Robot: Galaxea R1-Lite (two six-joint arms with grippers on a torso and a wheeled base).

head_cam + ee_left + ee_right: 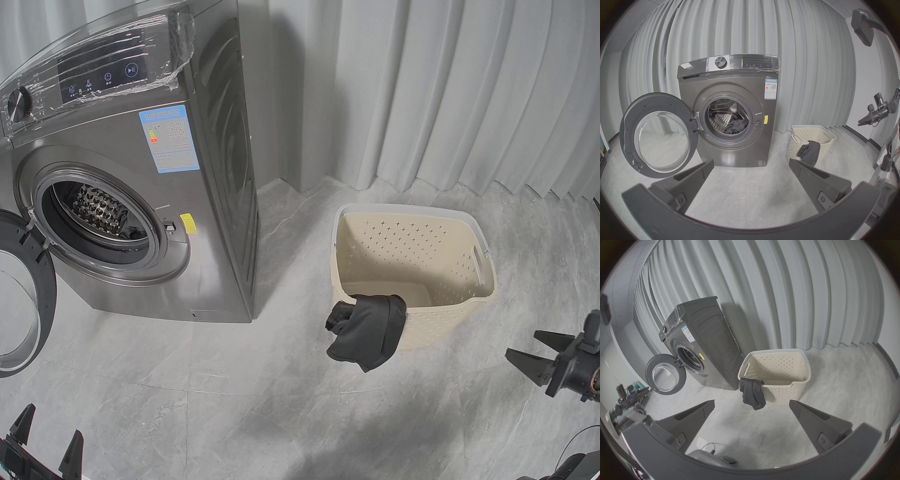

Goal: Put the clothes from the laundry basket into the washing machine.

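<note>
The left gripper [49, 434] sits low at the near left, its two dark fingers spread apart with nothing between them; seen from its own wrist, the gap faces the front of the washing machine [206, 187]. The right gripper [524, 345] hangs at the near right, well apart from the left one, its fingers likewise parted and empty, the tips pointing leftward; it is near the laundry basket [478, 247] but touches nothing. The basket, cream and perforated, stands upright on the grey floor [250, 387] to the right of the machine and apart from it; a dark garment [369, 331] is draped over its near rim, most of the cloth hanging down the outside wall. The machine's round door [22, 300] is swung wide open on its left hinge; inside the drum [720, 120] a heap of dark clothes [737, 125] lies low at the right; a pale pleated curtain [450, 94] hangs behind both machine and basket.
</note>
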